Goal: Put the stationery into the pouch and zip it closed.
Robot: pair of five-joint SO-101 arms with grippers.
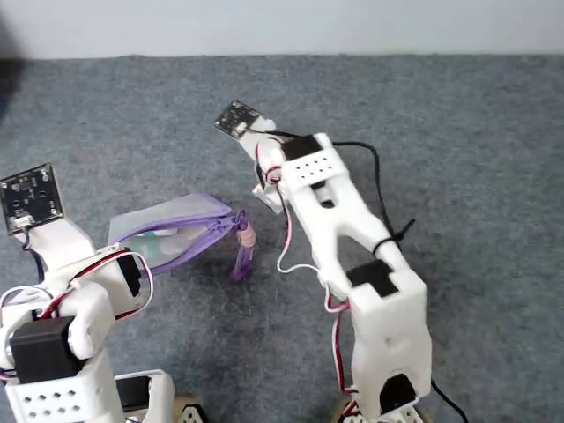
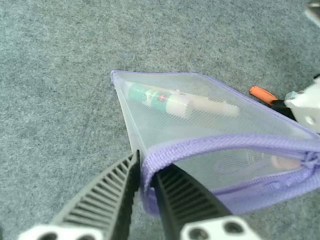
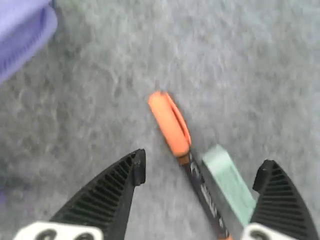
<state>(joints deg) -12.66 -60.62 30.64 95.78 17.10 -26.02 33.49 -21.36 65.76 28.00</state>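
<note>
The translucent pouch [image 1: 172, 225] with purple trim lies on the grey, carpet-like table [image 1: 458, 132], in front of the left arm, and its mouth faces the right arm. In the left wrist view the left pincer [image 2: 145, 167] is pressed together on the purple zipper edge at one corner of the pouch [image 2: 210, 125], with both black ribbed fingers [image 2: 117, 185] tight against the fabric. Through the mesh wall a white and green tube-shaped item [image 2: 175, 100] shows, lying flat inside the pouch. A purple strap [image 1: 241, 256] hangs from the pouch's open end onto the table, with a small pink piece [image 1: 249, 234] on it. Just beyond the pouch lies an orange-capped pen [image 2: 262, 93], outside it on the table. The right pincer [image 3: 201, 167] is low over this pen, its fingers spread wide and set to either side of the black barrel without touching it. The orange cap [image 3: 170, 125] points away from the pincer, towards the pouch, whose purple edge [image 3: 25, 25] is near it. A pale green flat piece [image 3: 227, 185] lies against the pen's barrel; I cannot tell what it is. In the high view the right arm [image 1: 352, 229] stretches across the middle of the table, with its pincer [image 1: 269, 189] just beside the pouch's open end.
</note>
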